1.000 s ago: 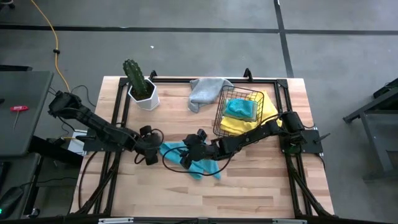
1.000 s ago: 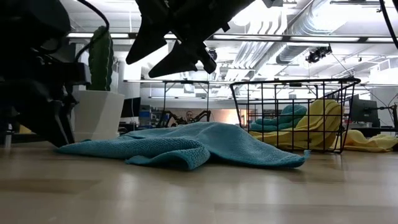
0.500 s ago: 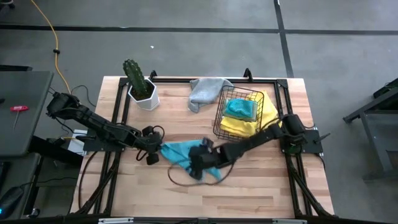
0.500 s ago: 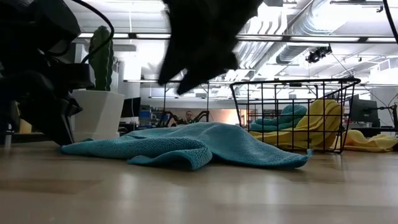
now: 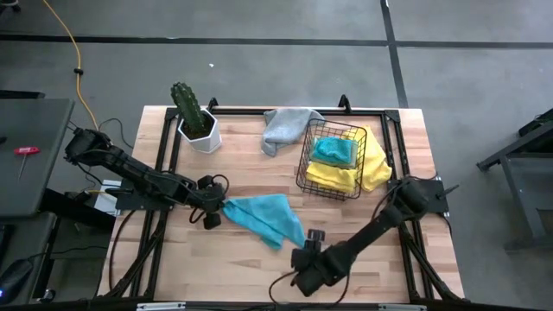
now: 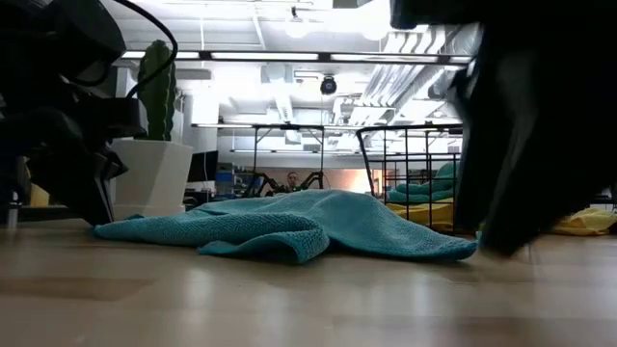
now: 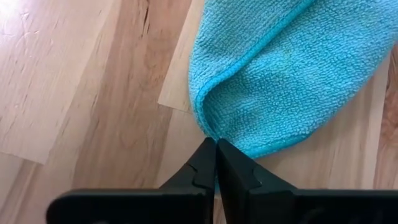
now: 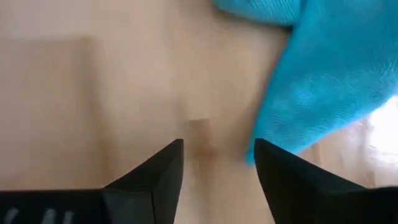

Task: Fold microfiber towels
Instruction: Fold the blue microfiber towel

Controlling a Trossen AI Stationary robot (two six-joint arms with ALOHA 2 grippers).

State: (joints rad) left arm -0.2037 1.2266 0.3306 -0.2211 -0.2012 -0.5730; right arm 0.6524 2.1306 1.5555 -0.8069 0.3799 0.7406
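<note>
A teal towel (image 5: 263, 218) lies crumpled on the wooden table (image 5: 199, 268); in the low view it is a low mound (image 6: 289, 226). My left gripper (image 5: 219, 210) is at its left corner and is shut on it; the left wrist view shows the fingers (image 7: 216, 149) closed together. My right gripper (image 5: 304, 252) hangs open near the table's front edge, just off the towel's near right corner (image 8: 280, 134). Its fingers (image 8: 219, 149) stand over bare wood with nothing between them. In the low view it is a dark blur (image 6: 516, 145). My left gripper pinches the teal towel's left corner (image 7: 210, 127) between its two fingertips, where the hemmed edge curls over into a fold. The fingers slant down from the table's left side. The rest of the towel lies slack on the table.
A cactus in a white pot (image 5: 194, 121) stands at the far left. A grey towel (image 5: 287, 128) lies at the far edge. Beside it a black wire basket (image 5: 304, 164) holds a teal towel (image 5: 333, 151) and yellow towels (image 5: 346, 175). Bare wood lies along the front edge.
My right gripper has swung from above the towel's middle toward the table's near edge and right, sinking and tipping further downward, to the towel's near right corner. My left gripper has shut on the towel's left corner. The towel has stayed where it lay.
</note>
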